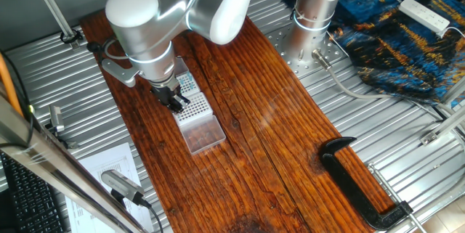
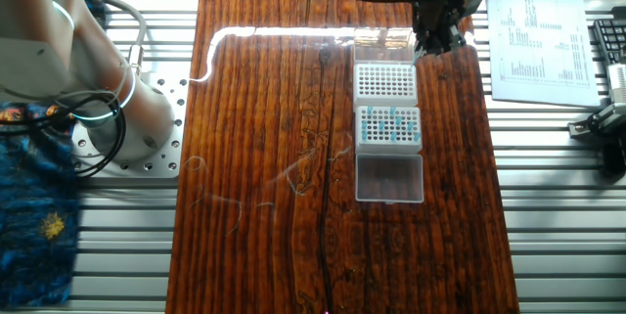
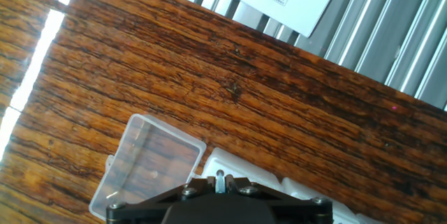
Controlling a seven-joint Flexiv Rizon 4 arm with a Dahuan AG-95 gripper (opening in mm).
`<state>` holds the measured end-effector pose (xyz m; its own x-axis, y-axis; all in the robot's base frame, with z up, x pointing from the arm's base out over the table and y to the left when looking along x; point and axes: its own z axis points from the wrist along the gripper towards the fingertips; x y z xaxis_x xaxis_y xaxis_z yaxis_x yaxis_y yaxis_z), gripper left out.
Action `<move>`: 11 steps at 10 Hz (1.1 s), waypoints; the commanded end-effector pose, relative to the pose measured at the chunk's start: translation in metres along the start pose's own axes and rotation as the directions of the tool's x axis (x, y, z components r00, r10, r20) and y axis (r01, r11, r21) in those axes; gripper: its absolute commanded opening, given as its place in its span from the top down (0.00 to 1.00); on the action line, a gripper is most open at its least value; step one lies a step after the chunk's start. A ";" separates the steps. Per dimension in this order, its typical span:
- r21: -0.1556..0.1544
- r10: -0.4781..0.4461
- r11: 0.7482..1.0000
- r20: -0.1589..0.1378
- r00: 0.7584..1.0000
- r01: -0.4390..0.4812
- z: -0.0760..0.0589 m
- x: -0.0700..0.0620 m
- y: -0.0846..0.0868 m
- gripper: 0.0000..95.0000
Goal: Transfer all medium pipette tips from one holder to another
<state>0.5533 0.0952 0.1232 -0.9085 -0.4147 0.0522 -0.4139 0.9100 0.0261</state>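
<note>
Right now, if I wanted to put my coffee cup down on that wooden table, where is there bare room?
Bare wood lies between the arm's base and the tip holders, and past the clear lid toward the black clamp. It is crowded along the edge by the printed sheet, where the pincer hangs by the holders.

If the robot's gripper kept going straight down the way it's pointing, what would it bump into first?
Probably the white tip rack just under the gripper, close to its edge. Depth is hard to judge, so it might reach the wooden table beside the rack instead.
</note>
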 end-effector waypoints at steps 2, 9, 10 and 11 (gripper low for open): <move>-0.005 0.003 1.000 0.001 1.000 -0.003 0.004 -0.002 0.000 1.00; 0.000 -0.006 1.000 -0.011 1.000 0.006 0.004 -0.001 -0.003 0.80; 0.014 -0.057 0.998 -0.024 0.998 0.058 0.005 0.000 -0.013 0.80; 0.011 -0.097 0.995 -0.033 0.995 0.097 0.006 0.003 -0.025 0.80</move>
<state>0.5612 0.0733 0.1167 -0.8900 -0.4492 0.0780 -0.4495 0.8932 0.0150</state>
